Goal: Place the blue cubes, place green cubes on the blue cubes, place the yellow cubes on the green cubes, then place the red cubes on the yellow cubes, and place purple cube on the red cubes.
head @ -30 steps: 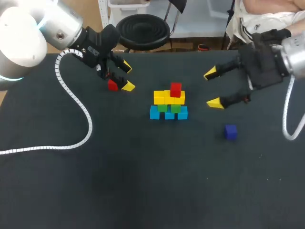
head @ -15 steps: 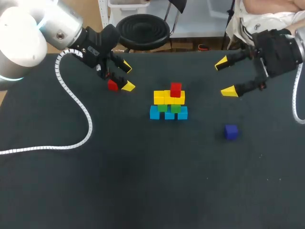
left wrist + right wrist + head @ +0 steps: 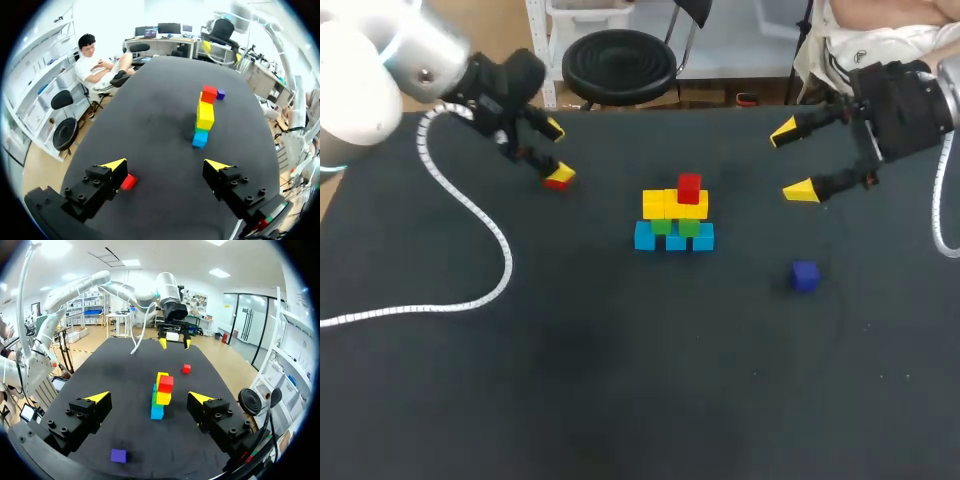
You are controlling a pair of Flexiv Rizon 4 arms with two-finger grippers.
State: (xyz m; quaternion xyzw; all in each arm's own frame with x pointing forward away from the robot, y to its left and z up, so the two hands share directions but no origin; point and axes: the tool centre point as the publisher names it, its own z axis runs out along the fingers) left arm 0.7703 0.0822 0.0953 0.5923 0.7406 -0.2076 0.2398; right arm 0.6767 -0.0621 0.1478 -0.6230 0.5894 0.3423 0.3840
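Hazard at the loose red cube point(image 3: 128, 182): left fingers point(image 3: 114, 164) spread wide, cube on the desk point(image 3: 620, 380) lying well below them, so closing now would not touch it; right fingers point(image 3: 800, 190) spread and empty, well apart from the stack point(image 3: 675, 215), which a skewed placement could topple; purple cube point(image 3: 805, 277) lies nearer them, untouched

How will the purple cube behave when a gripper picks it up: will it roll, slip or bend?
The purple cube has flat faces and sits flat on the table, so it should not roll. Its straight edges suggest it is stiff. It looks small beside the right gripper, so probably light.
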